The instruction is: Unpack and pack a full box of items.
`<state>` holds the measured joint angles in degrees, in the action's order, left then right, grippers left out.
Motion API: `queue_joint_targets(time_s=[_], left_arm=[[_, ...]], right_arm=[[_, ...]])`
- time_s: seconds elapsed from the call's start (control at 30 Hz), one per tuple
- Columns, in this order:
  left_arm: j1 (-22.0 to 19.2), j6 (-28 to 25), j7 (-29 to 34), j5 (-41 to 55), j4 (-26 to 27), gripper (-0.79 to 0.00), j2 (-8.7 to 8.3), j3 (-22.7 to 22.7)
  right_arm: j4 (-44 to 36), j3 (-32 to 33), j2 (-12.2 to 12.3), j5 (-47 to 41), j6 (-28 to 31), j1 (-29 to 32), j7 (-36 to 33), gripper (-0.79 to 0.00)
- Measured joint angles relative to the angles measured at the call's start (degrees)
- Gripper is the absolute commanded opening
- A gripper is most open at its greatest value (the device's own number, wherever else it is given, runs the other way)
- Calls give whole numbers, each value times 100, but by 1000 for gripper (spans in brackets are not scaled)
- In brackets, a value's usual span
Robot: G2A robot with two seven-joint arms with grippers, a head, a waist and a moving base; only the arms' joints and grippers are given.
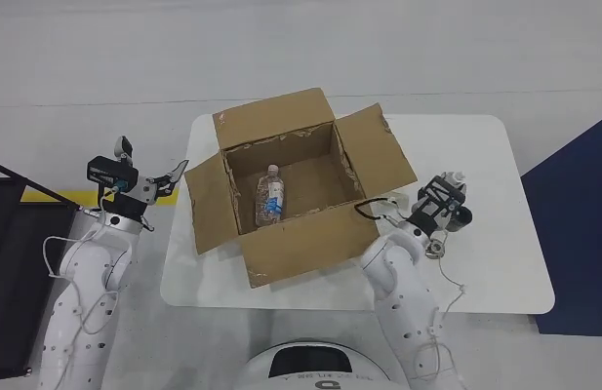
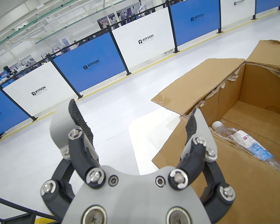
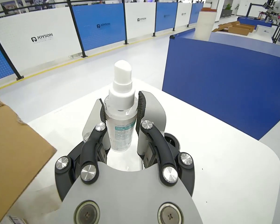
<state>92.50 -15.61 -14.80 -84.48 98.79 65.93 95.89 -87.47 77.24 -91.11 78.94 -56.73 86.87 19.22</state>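
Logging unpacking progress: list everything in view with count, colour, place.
Cardboard box: 1, brown, open, mid-table.
Water bottle: 1, clear, white cap, lying in the box.
Spray bottle: 1, clear, white top, over the table beside the box.
Table: 1, white, under the box.
Partition: 1, blue, beside the table.
Fence panels: several, blue and white, behind.
Left gripper: 1, grey-black, fingers open, beside a box flap.
Right gripper: 1, grey-black, fingers shut on the spray bottle.
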Motion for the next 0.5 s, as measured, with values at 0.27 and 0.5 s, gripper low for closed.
queue_joint_targets(time_s=[0.27, 0.5], left_arm=[[0, 0, 0, 0, 0, 0, 0, 0], [0, 0, 0, 0, 0, 0, 0, 0]], right_arm=[[552, 261, -21, -163, 96, -319, -253, -785], [882, 399, -11, -56, 291, -507, -588, -785]])
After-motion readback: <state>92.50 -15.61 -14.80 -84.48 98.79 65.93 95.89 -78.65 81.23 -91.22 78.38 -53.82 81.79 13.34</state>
